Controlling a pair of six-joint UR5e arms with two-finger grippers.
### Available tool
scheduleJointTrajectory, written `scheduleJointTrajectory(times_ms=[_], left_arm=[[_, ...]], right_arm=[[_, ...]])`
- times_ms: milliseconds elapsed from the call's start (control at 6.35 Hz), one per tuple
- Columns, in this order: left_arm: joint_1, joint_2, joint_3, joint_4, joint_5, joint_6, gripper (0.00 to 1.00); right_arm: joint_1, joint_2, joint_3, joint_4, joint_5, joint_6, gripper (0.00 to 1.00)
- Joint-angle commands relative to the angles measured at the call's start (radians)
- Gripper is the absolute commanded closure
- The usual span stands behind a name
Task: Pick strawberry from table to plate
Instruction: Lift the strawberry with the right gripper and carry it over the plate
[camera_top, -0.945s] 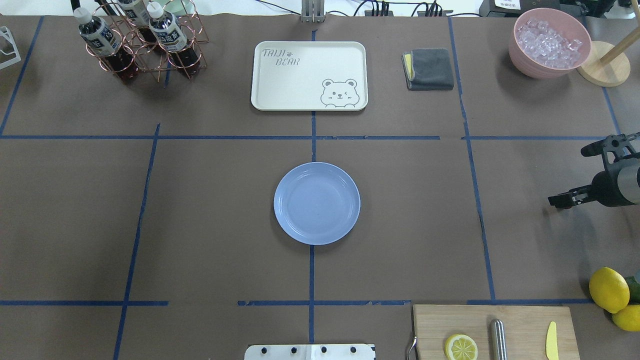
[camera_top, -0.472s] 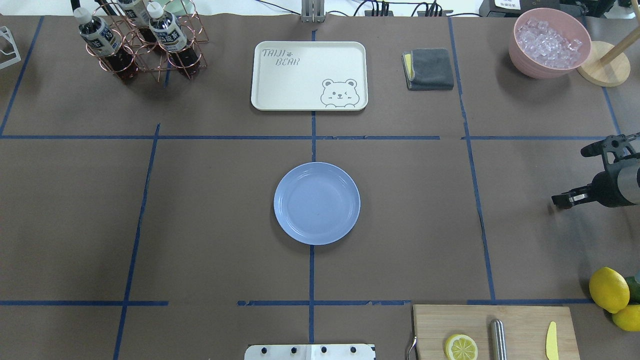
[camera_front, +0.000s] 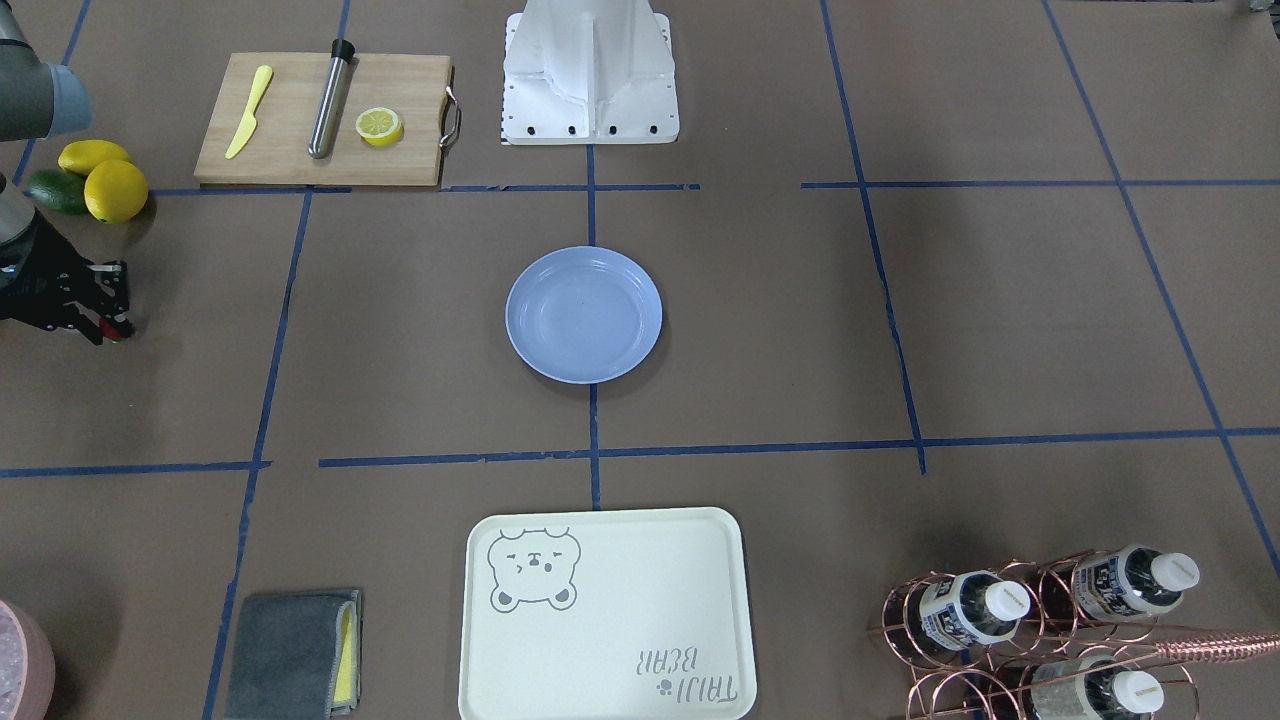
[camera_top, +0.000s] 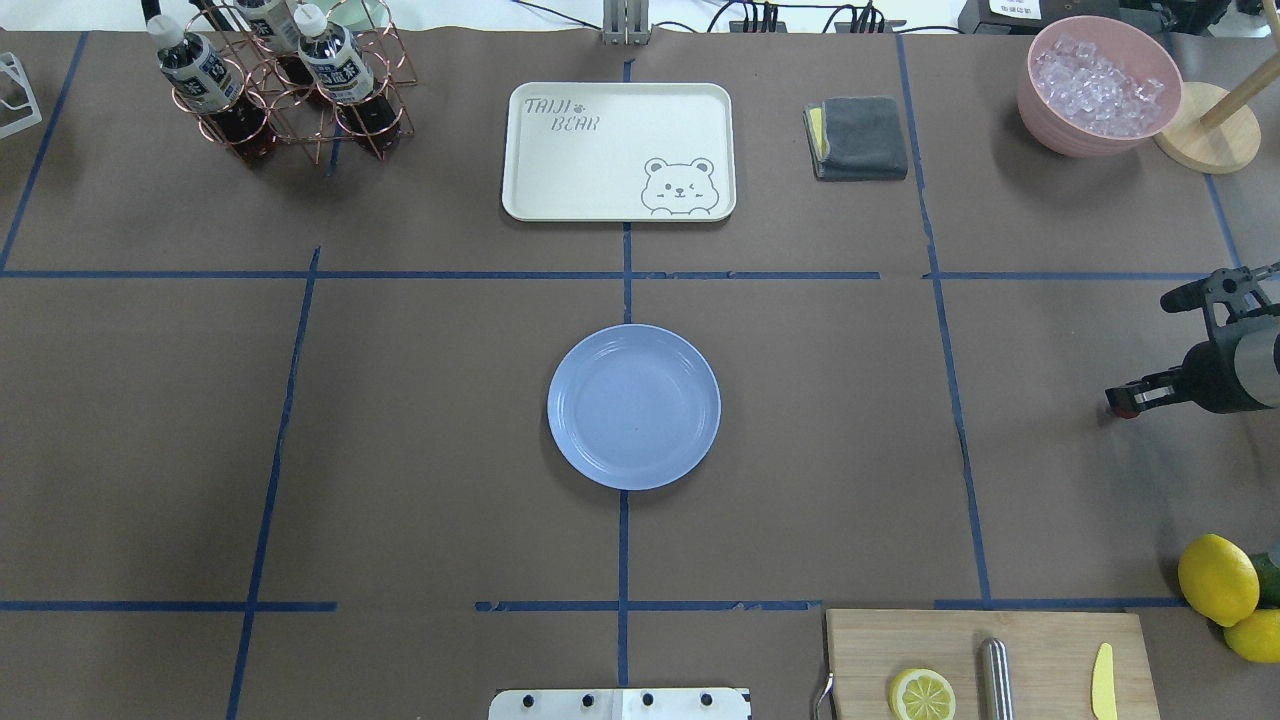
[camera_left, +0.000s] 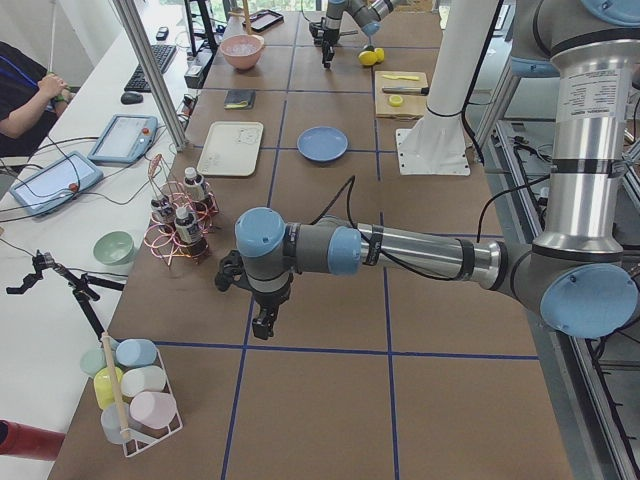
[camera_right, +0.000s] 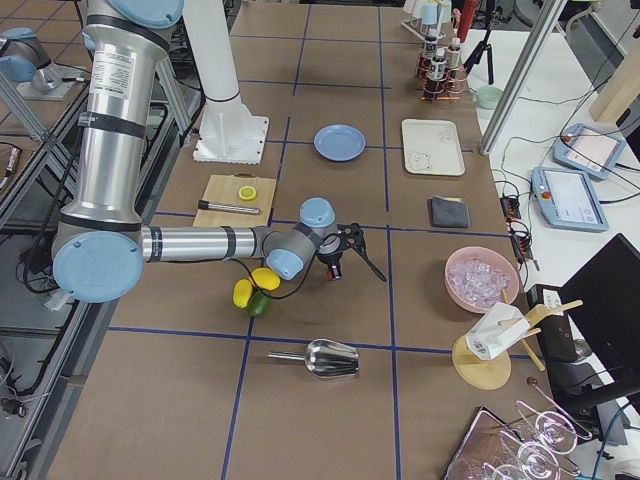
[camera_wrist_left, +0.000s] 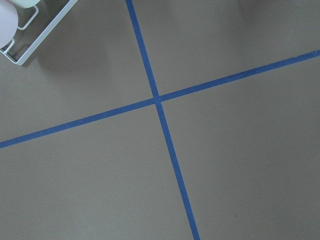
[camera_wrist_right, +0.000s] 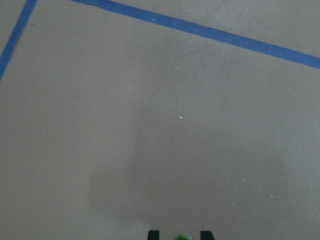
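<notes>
The light-blue plate (camera_top: 633, 406) lies bare at the middle of the brown table (camera_top: 400, 450). Far off at the table's right edge, my right gripper (camera_top: 1118, 402) is low over the paper and shut on the strawberry (camera_top: 1121, 409), a small red bit at its tip. The front-facing view shows the same red speck (camera_front: 121, 335) in that gripper (camera_front: 112, 328). In the right wrist view the berry's green cap (camera_wrist_right: 184, 238) peeks out between the two fingertips. My left gripper (camera_left: 262, 322) hangs over bare paper at the table's left end; it is open.
Lemons (camera_top: 1217, 578) lie just in front of the right gripper, beside a cutting board (camera_top: 1040, 650) holding a lemon half, a metal rod and a yellow knife. At the back stand a cream bear tray (camera_top: 618, 150), grey cloth (camera_top: 858, 137), pink ice bowl (camera_top: 1098, 85) and bottle rack (camera_top: 290, 90).
The right gripper's fingers have closed together and its tip has drawn slightly to the right; a red speck now shows at the tip. Nothing else has moved.
</notes>
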Motion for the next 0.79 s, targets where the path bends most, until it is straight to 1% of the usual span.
scheduleJointTrajectory(times_ms=[0,157,315,472,630], left_arm=[[-0.001,0.0,-0.004,0.0,0.001,0.0,0.0],[-0.001,0.0,-0.006,0.0,-0.001,0.0,0.0],[0.001,-0.002,-0.007,0.0,-0.001,0.0,0.0],[0.001,-0.004,-0.007,0.0,-0.001,0.0,0.0],[0.001,-0.008,-0.006,0.0,-0.001,0.0,0.0]], right_arm=[[-0.002,0.08,0.248,-0.357,0.022,0.005,1.0],[-0.01,0.233,0.289,-0.577,0.02,0.024,1.0],[-0.061,0.389,0.277,-0.687,0.01,0.133,1.0],[-0.126,0.533,0.245,-0.784,-0.022,0.222,1.0],[-0.196,0.705,0.152,-0.841,-0.079,0.374,1.0]])
